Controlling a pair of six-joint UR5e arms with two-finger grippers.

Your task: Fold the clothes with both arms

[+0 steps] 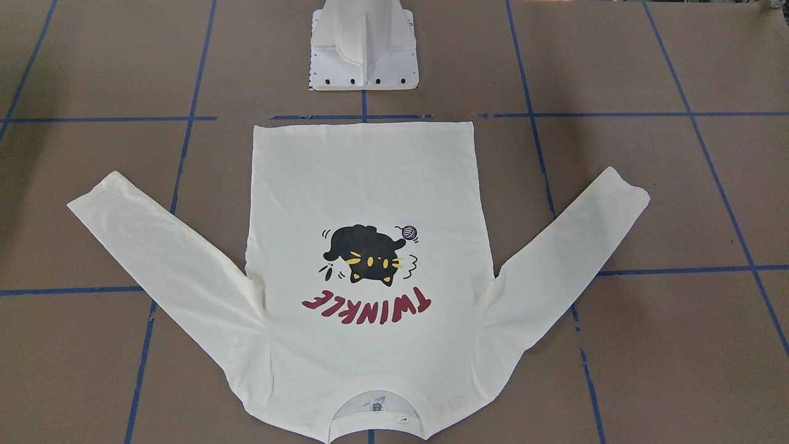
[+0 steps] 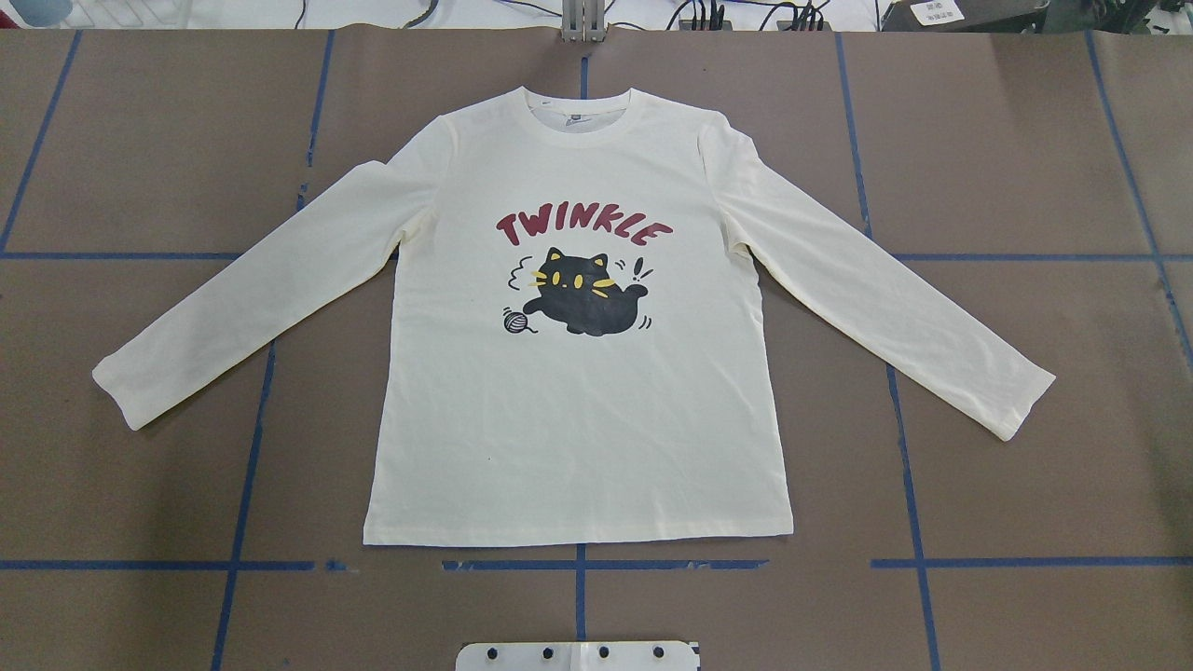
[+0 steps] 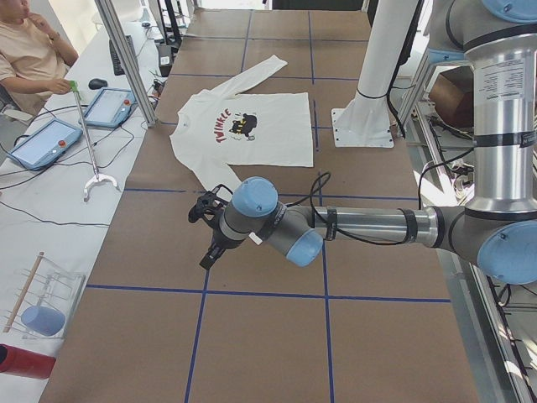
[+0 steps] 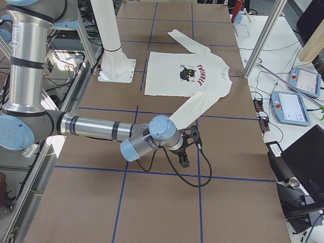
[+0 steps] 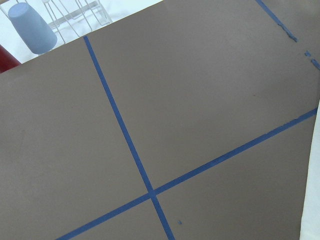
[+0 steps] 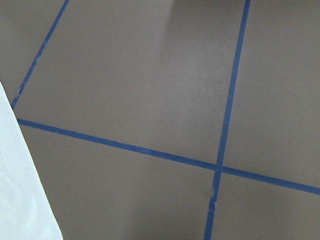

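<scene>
The cream long-sleeve T-shirt point(image 2: 578, 419) lies flat on the brown table, cat print and red "TWINKLE" facing up, both sleeves spread out, collar on the far side from the robot. It also shows in the front-facing view point(image 1: 363, 179). Neither arm shows in the overhead or front-facing view. My left gripper point(image 3: 208, 231) hangs over the table past the end of the near sleeve in the exterior left view. My right gripper point(image 4: 188, 149) hangs near the other sleeve's cuff in the exterior right view. I cannot tell whether either is open or shut. Slivers of cream cloth show in the wrist views point(image 5: 315, 200) point(image 6: 15, 200).
The white pedestal base point(image 1: 363, 49) stands at the shirt's hem side. Blue tape lines point(image 2: 578, 564) grid the table. A blue cup point(image 5: 32, 27) and a wire rack sit beyond the table's left end. An operator point(image 3: 29, 50) and tablets point(image 3: 109, 107) are beside the table.
</scene>
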